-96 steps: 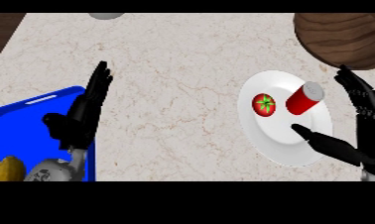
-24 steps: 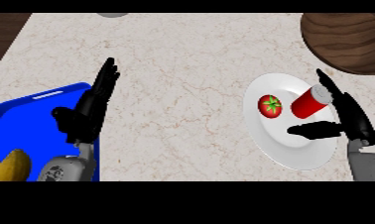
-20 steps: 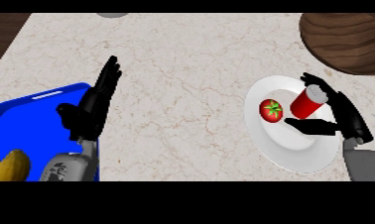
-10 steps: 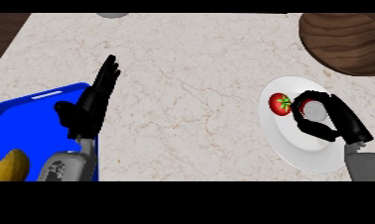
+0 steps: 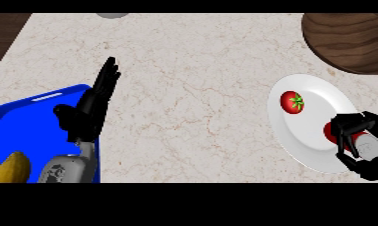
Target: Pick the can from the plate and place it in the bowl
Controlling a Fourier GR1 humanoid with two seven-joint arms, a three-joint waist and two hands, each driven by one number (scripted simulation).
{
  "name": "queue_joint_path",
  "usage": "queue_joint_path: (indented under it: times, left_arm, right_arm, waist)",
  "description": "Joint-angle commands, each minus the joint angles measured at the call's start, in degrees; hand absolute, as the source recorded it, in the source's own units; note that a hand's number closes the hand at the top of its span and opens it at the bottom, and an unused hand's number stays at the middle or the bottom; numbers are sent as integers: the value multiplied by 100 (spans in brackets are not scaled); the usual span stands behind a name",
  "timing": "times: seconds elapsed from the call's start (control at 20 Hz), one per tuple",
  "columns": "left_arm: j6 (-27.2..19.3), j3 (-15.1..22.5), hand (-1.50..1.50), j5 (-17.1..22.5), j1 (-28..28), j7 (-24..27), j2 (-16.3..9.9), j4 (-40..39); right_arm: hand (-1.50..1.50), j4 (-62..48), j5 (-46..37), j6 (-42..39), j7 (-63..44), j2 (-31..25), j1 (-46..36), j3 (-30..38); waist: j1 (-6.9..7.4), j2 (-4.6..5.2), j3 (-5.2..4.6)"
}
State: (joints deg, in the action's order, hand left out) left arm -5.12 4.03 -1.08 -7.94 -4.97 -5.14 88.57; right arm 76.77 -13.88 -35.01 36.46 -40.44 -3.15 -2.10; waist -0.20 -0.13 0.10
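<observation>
Nearest the lower edge, at the left, a yellow banana [image 5: 13,167] lies in a blue tray [image 5: 40,115], only its end showing. Just beside it the left hand [image 5: 87,112] rests over the tray's right rim, its fingers straight and pointing up the view, holding nothing.

At the lower right, the right hand [image 5: 353,140] sits over the white plate [image 5: 314,95], its fingers [image 5: 347,122] curled round the red can [image 5: 334,131]. Only a red patch of the can shows between the black fingers, with a paler grey part toward the lower right, so its long axis seems to run from upper left to lower right, tilted rather than upright; which end is the top I cannot tell. The can is over the plate's lower right part.

Farther up the plate lies a red tomato [image 5: 293,102] with a green stem, apart from the can.

Beyond the plate, at the upper right corner of the pale marbled table [image 5: 199,70], stands the dark wooden bowl [image 5: 347,40], partly cut off by the edge. A small grey round thing [image 5: 111,15] shows at the table's far edge.
</observation>
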Motion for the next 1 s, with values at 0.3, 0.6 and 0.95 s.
queue_joint_path:
  times: [0.3, 0.6, 0.95]
  left_arm:
    - [-52, -42, 0, -34, 21, -63, -8, 18]
    - [-101, -207, 0, 63, -125, -216, -18, 36]
    - [-214, 196, 0, -237, -86, -134, 259, 38]
  right_arm:
    - [150, 187, 1659, -679, 2349, -1081, 160, 663]
    - [150, 478, 2641, -625, 2372, -1980, 591, 1510]
    - [150, 276, 3530, -645, 1183, -2660, 103, 1907]
  waist:
    - [-73, -11, 5]
    - [-179, -28, -5]
    - [9, 14, -10]
